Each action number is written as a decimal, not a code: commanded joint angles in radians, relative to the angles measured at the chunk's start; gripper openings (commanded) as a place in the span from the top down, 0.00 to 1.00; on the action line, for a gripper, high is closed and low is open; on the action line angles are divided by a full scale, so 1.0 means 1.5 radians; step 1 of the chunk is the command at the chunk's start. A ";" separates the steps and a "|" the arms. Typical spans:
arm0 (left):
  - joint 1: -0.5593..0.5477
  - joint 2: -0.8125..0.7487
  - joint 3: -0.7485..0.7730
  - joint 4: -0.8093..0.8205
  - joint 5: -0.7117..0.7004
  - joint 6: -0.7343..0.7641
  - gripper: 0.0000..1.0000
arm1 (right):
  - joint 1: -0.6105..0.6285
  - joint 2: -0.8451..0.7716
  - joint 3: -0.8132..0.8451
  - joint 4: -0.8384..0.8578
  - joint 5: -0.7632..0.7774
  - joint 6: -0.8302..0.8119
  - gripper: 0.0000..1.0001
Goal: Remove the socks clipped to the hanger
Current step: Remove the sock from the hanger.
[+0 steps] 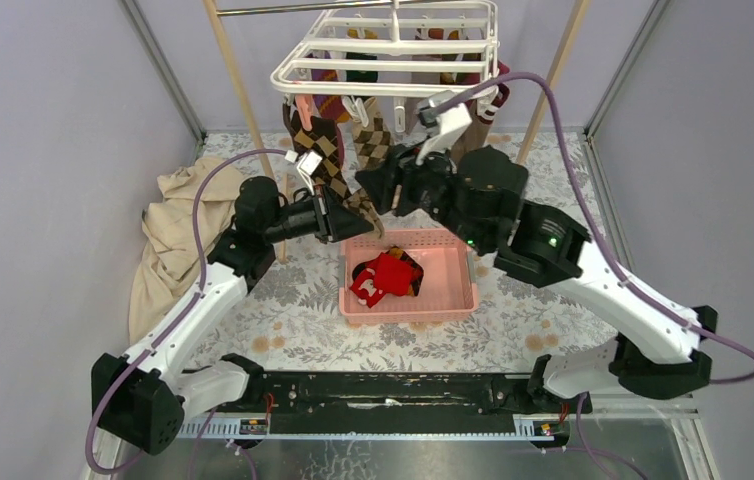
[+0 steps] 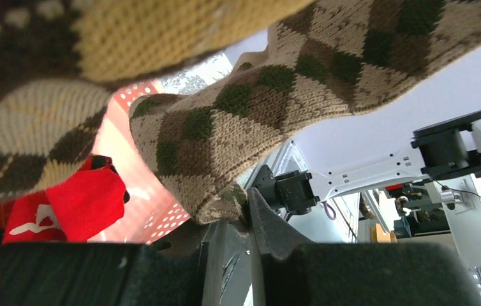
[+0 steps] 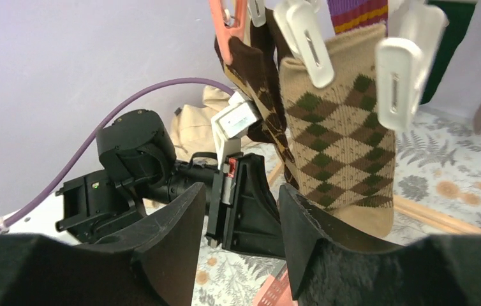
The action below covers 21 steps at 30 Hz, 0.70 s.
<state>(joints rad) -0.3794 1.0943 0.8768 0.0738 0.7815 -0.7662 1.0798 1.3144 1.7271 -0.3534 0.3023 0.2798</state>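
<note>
While the white hanger [image 1: 383,88] hangs over the far side of the tabletop [image 1: 303,300] with socks [image 1: 315,140] clipped under it, the left claw [image 2: 244,213] is pressed together on the toe of a tan-and-green argyle sock [image 2: 251,108]; the right claw [image 3: 238,217] is spread, just beside that sock; a white clip [image 3: 308,44] holds the sock's top; a pink basket [image 1: 445,272] below holds a red sock [image 1: 378,275].
</note>
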 commanded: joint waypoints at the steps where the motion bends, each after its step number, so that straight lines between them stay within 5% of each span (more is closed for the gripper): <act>1: 0.001 0.012 0.027 -0.015 -0.026 0.038 0.77 | 0.071 0.071 0.119 -0.047 0.221 -0.095 0.45; 9: 0.000 0.021 0.038 -0.031 -0.038 0.058 0.77 | 0.143 0.240 0.327 -0.052 0.412 -0.220 0.25; 21: -0.007 0.004 0.075 -0.103 -0.054 0.089 0.77 | 0.144 0.346 0.448 0.042 0.513 -0.351 0.30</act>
<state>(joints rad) -0.3813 1.1252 0.9401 -0.0387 0.7124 -0.6735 1.2915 1.8431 2.3428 -0.4053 0.9787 -0.1535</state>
